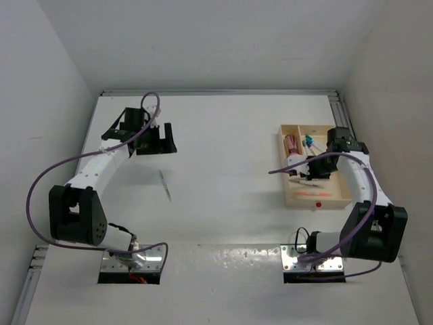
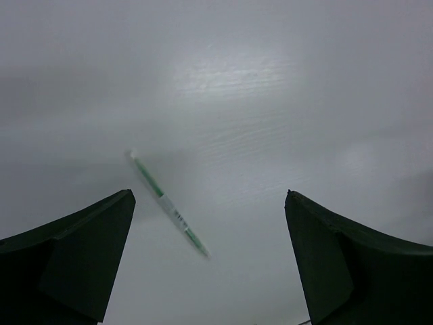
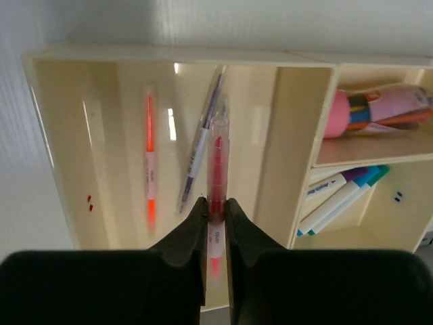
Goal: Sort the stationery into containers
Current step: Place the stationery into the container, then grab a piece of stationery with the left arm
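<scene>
Seen from above, the left arm reaches to the far left of the white desk (image 1: pixel 223 135), its left tool (image 1: pixel 162 141) hanging over bare surface. A green-and-white pen (image 1: pixel 164 184) lies alone on the desk, nearer than that tool and well apart from the pale wooden tray (image 1: pixel 292 198) on the right. The right arm bends in from the right edge, its right tool (image 1: pixel 308 172) over the tray's large near compartment. A red dot (image 1: pixel 318 203) marks the tray's near rim.

From the left wrist we see the left tool (image 2: pixel 208 196) spread wide, its two dark fingers (image 2: pixel 67 257) apart and holding nothing. The green-and-white pen (image 2: pixel 169 206) lies slantwise on the desk below, between the fingers and nearer to one of them, touching neither.

From the right wrist we see the right tool (image 3: pixel 215 206) pressed tight on a red marker (image 3: pixel 216 159), held lengthwise over the large compartment. We cannot tell whether the marker touches the floor. Lying in that same compartment are an orange-red marker (image 3: pixel 150 162) and a grey pen (image 3: pixel 201 145). The pen lies slanted just beside the held marker. The two small far compartments sit beyond a divider. One holds a pink item (image 3: pixel 379 108) that we cannot make out clearly. The other holds white markers (image 3: pixel 331 196) with purple, blue and teal caps, lying side by side.
</scene>
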You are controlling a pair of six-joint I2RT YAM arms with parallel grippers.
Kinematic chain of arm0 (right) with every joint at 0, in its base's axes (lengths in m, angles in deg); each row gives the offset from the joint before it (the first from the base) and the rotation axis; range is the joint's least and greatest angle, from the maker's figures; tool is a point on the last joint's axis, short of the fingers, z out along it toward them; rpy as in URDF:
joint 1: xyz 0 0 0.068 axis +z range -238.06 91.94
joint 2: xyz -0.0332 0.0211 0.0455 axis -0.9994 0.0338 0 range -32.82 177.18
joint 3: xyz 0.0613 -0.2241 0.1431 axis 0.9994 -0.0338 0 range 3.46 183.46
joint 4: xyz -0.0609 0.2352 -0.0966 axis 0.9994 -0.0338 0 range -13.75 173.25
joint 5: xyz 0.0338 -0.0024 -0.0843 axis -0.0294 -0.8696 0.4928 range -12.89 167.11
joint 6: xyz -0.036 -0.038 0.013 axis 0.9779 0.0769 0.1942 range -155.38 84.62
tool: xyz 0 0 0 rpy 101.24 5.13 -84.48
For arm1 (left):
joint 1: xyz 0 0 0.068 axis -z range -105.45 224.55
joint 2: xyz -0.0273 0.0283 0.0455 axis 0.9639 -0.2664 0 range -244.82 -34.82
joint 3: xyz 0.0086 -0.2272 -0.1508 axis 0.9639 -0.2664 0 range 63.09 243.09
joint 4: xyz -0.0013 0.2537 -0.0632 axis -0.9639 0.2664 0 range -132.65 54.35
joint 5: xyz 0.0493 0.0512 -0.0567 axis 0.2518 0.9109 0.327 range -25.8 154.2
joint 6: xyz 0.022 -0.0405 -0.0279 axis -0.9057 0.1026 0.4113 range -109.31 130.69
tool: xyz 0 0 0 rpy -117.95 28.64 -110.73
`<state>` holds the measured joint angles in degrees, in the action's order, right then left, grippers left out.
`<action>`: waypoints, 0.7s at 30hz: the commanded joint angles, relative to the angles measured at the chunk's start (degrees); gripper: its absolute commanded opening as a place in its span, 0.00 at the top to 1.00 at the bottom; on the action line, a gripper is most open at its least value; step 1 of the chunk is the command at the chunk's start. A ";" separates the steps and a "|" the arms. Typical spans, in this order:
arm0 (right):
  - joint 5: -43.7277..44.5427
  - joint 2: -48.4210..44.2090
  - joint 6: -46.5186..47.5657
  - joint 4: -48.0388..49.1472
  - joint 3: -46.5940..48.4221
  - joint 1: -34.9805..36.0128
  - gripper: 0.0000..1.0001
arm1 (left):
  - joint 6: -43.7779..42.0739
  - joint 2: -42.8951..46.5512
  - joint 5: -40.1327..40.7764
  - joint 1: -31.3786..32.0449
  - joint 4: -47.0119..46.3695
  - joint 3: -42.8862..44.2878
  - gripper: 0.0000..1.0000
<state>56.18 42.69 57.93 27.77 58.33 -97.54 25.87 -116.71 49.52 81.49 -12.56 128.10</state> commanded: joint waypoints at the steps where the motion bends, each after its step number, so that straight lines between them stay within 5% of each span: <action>1: 5.87 2.09 8.45 3.98 -3.19 1.29 0.86 | 5.29 0.85 5.97 -2.19 3.93 -3.83 0.00; 7: 9.33 2.54 8.73 6.97 -6.09 1.56 0.57 | 6.71 -0.02 7.64 -2.55 2.17 -7.62 0.00; 10: 7.49 2.28 2.86 5.48 -3.64 2.62 0.50 | 7.05 -2.13 6.69 -2.55 1.03 -8.59 0.12; 15: 1.26 1.41 -7.00 0.65 3.56 4.90 0.47 | 7.76 -8.28 6.06 -1.32 0.32 -7.01 0.45; 21: 0.36 -0.62 -11.31 -0.15 4.10 6.31 0.47 | 8.99 -12.59 7.64 0.70 0.24 -7.00 0.48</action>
<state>59.22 43.72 50.04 30.08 61.24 -91.37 33.55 -128.82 56.10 80.83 -11.49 119.82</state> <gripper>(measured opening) 0.535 0.521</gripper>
